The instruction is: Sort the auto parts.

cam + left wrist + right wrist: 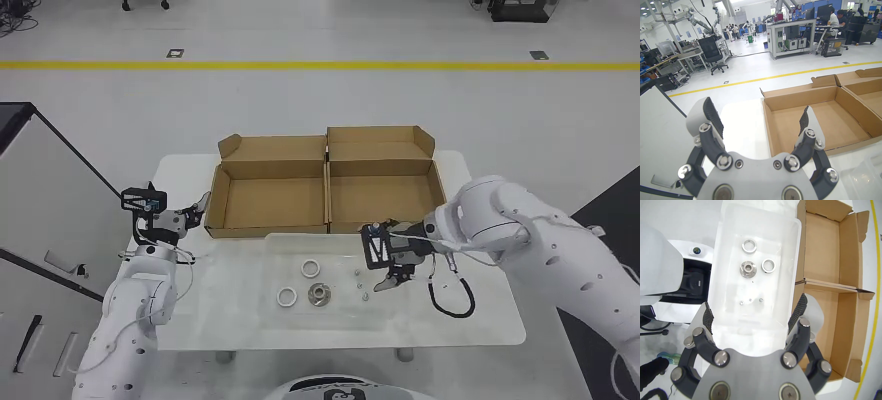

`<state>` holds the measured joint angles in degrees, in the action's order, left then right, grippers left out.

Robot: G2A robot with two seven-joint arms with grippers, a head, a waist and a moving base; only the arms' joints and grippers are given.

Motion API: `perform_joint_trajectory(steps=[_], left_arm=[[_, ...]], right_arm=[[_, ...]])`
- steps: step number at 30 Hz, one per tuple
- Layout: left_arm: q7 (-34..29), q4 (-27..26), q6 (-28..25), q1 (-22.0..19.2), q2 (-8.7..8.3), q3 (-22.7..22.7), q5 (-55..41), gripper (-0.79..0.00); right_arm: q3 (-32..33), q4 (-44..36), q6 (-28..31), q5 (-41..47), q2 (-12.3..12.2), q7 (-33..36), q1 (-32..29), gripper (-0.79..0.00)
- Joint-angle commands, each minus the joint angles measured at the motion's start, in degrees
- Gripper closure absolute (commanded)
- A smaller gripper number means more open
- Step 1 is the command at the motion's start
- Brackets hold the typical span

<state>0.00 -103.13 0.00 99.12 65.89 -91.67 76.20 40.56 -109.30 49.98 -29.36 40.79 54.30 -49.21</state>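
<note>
A clear plastic tray [250, 300] on the white table holds two metal rings [311, 268] [287, 297], a flanged metal hub [319, 293] and three small fasteners [360, 283]. In the right wrist view the rings [749, 246] [768, 265], the hub [748, 269] and the fasteners [750, 300] lie just beyond my right gripper [755, 306]. That gripper [385, 280] hangs open and empty over the tray's right end. My left gripper [757, 109] stands open and empty at the table's left side [195, 207], beside the left cardboard box [810, 117].
Two open cardboard boxes [268, 195] [385, 195] stand side by side behind the tray, both bare inside. A black cable loop [452, 300] hangs from the right arm. The table's edge runs close to the left gripper.
</note>
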Motion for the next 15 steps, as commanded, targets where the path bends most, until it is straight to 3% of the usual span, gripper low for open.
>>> perform_joint_trajectory(steps=[1,15], left_arm=[[0.0,0.0,0.0,0.0,0.0,0.0,0.0,-0.785],[0.0,0.0,0.0,0.0,0.0,0.0,0.0,-0.785]], right_arm=[[-1.8,0.5,0.3,-0.6,0.2,-0.3,0.8,-0.785],[-8.9,3.8,-1.3,-4.5,2.4,0.1,2.7,-0.785]])
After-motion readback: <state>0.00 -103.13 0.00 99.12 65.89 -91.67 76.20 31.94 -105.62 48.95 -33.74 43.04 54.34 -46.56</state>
